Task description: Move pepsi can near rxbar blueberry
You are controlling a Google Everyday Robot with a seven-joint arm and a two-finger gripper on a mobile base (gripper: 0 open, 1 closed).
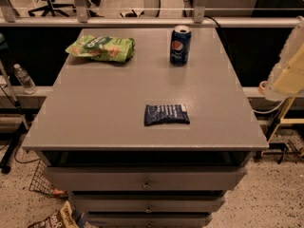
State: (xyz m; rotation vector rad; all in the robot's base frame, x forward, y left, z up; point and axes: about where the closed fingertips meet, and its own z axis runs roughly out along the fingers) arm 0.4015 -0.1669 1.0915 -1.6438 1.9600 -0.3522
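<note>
The pepsi can [180, 44] stands upright at the far right part of the grey table top [104, 103]. It is dark blue with a silver top and a round logo. The rxbar blueberry [166, 114] lies flat nearer the front edge, a dark navy wrapper with pale lettering, well in front of the can. My gripper [286, 72] shows as a pale, yellowish shape at the right edge of the view. It is off the table's right side, level with the can and apart from both things, and holds nothing that I can see.
A green snack bag [101, 49] lies at the far left of the table. Drawers [145, 180] are below the front edge. A railing [142, 22] runs behind the table. A water bottle [23, 79] stands on a ledge at the left.
</note>
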